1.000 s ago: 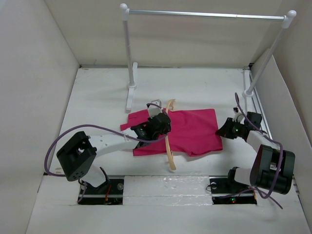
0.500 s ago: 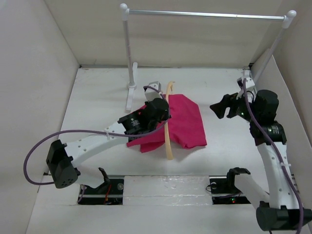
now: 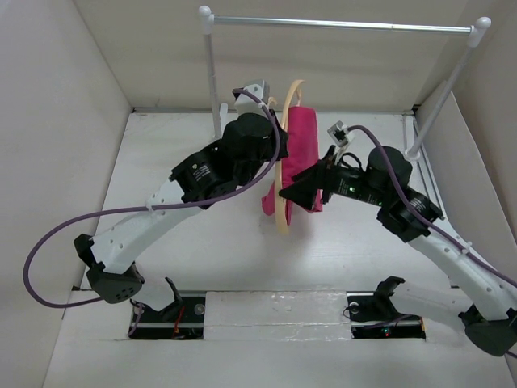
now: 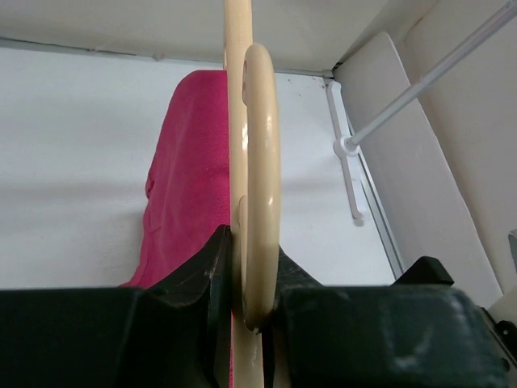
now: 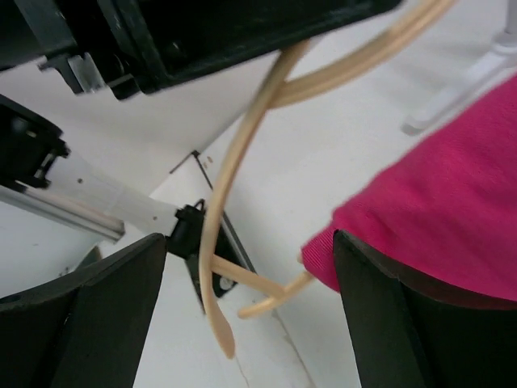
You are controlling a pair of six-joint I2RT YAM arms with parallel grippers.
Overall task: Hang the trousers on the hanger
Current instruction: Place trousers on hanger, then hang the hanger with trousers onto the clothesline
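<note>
The pale tan hanger [image 3: 282, 174] is held up off the table, seen edge-on, with my left gripper [image 3: 273, 133] shut on its upper part. In the left wrist view the hanger's looped top [image 4: 260, 162] is clamped between the black jaws of the left gripper [image 4: 246, 242]. The magenta trousers [image 3: 300, 153] drape over the hanger and hang down its right side; they also show behind it [image 4: 187, 178]. My right gripper [image 3: 303, 188] is open beside the trousers' lower edge. In the right wrist view its gripper [image 5: 250, 323] has wide-apart fingers framing the hanger's lower end [image 5: 218, 267] and a trouser fold [image 5: 436, 210], gripping neither.
The white-and-silver clothes rail [image 3: 339, 24] spans the back, its posts at the left [image 3: 213, 89] and right [image 3: 436, 105]. Its right post also shows in the left wrist view [image 4: 420, 89]. Enclosure walls close in on both sides and the back.
My left arm has lifted the hanger and trousers from lying flat on the table to hanging in the air. My right arm swung in from the right edge and its jaws opened.
</note>
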